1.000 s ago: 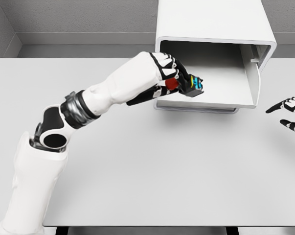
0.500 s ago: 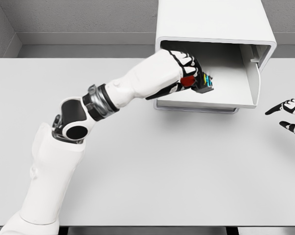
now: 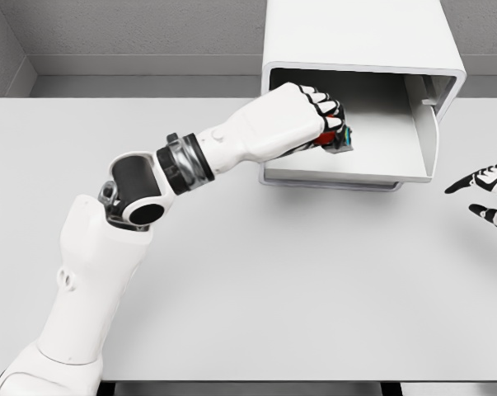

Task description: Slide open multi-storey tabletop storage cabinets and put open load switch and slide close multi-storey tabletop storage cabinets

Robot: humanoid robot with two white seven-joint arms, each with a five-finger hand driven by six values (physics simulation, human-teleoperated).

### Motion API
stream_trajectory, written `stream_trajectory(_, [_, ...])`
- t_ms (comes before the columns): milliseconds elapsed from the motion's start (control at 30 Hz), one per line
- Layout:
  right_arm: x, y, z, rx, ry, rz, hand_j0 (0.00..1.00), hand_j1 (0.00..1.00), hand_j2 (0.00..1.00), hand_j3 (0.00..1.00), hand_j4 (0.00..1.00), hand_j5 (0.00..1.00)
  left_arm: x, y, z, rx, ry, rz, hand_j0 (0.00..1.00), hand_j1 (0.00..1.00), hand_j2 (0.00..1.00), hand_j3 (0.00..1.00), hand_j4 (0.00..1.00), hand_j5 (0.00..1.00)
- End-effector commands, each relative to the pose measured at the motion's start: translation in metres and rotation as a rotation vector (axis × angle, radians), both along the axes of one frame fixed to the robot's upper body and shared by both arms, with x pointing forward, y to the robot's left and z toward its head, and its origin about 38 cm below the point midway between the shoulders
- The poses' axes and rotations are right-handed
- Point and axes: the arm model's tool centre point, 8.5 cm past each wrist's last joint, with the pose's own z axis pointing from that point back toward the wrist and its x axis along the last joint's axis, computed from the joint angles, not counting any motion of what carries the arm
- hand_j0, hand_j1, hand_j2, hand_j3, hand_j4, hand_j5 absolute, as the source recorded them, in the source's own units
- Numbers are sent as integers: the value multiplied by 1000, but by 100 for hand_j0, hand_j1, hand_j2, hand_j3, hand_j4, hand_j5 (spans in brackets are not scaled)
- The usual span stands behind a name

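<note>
- Left hand (image 3: 318,111) clenched around the switch (image 3: 337,137); only a sliver of the switch shows past the knuckles: dark body, a bit of red, teal marks on the end.
- Hand and switch are inside the mouth of the open drawer (image 3: 372,161), over the left part of its floor. Cannot tell if the switch touches the floor.
- Left forearm runs in from the lower left, crossing the drawer's front left corner; elbow joint sits above the counter (image 3: 256,280), upper arm drops to the bottom-left corner of the view.
- Cabinet (image 3: 355,37): white box at the back of the counter, right of centre. Drawer pulled out toward the camera, light grey inside, its side wall (image 3: 429,136) showing at the right end.
- Right hand (image 3: 489,194) at the right edge of the view, over the counter, well apart from the cabinet. Fingers spread, nothing in it.
- Grey wall behind the counter.
</note>
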Motion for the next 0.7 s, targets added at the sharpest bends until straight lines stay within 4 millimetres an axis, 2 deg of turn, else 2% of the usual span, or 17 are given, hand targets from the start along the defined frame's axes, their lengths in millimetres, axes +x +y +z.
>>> stream_trajectory(0, [0,0,1,7,-3,0,62,62,62,62,62,62,3,0,-5,20,6,15,35,35,35,35,35,35])
stream_trajectory(100, [0,0,1,9,-1,0,62,62,62,62,62,62,7,-3,-10,57,4,26,35,35,35,35,35,35])
stream_trajectory(200, [-2,5,1,10,-2,13,62,62,62,62,62,62,13,-7,-7,86,-12,32,35,35,35,35,35,35])
stream_trajectory(400, [-9,12,-4,10,15,36,62,62,62,62,62,62,9,-18,-3,103,-31,-2,35,35,35,35,35,35])
stream_trajectory(667, [-14,22,-5,13,20,64,66,66,66,66,66,66,9,-19,-6,110,-25,-4,38,38,38,38,38,38])
